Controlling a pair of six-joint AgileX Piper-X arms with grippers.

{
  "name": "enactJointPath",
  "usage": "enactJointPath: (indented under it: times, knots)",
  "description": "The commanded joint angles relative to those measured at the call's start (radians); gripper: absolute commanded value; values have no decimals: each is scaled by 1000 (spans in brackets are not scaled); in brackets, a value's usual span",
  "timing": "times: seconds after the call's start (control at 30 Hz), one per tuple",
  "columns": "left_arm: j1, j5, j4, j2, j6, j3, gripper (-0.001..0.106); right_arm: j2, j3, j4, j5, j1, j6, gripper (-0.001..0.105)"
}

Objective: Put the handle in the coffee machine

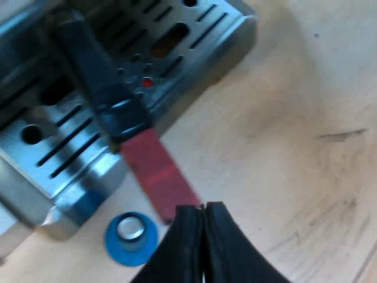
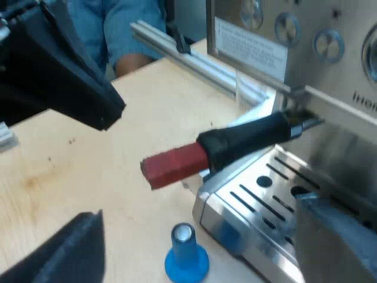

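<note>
Pale, scuffed wooden surface point(image 1: 283, 147); person's blue sleeve point(image 2: 129, 23) at its edge. Left pincer point(image 1: 203, 207) closed, empty; right pincer point(image 2: 197, 206) spread wide, empty.

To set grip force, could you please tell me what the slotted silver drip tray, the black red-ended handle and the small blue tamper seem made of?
Slotted silver drip tray: probably brushed steel, given its sheen and reflections. Black handle: glossy plastic or rubber, with highlights; its red end looks matt, material unclear. Small blue tamper: likely plastic, with a shiny, metal-looking cap.
</note>
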Motion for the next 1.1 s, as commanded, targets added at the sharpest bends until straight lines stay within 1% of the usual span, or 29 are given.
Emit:
enactJointPath:
  times: [0.03, 0.1, 0.3, 0.37, 0.47, 0.53, 0.6, 0.67, 0.73, 0.83, 1.0, 1.1]
  knots:
    - [21, -56, 5, -6, -8, -2, 0, -7, -6, -33, -11, 1, -5, 78]
    - [22, -93, 3, -6, -8, -2, 0, -7, -6, -38, -20, 1, -5, 81]
    - [22, -218, -29, -1, -10, 2, 0, -7, -6, -38, -26, 1, -5, 81]
    - [22, -245, -34, 18, -10, 1, 0, -7, -6, -38, -26, 1, -5, 81]
    - [19, -248, -25, 54, -13, 1, 0, -7, -6, -38, -26, 1, -5, 81]
    - [14, -271, -20, 91, -12, 1, 0, -7, -6, -38, -26, 1, -5, 81]
    - [10, -277, -20, 120, -15, 1, 0, -7, -6, -38, -26, 1, -5, 81]
    - [10, -277, -38, 175, -22, 1, 0, -7, -6, -38, -26, 1, -5, 81]
    - [10, -277, -56, 202, -21, 1, 0, -7, -6, -38, -26, 1, -5, 81]
    - [10, -277, -88, 229, -21, 1, 0, -7, -6, -38, -26, 1, -5, 81]
    - [7, -277, -104, 255, -18, 1, 0, -7, -6, -38, -26, 1, -5, 81]
    - [-16, -277, -103, 256, -18, 1, 0, -7, -6, -38, -26, 1, -5, 81]
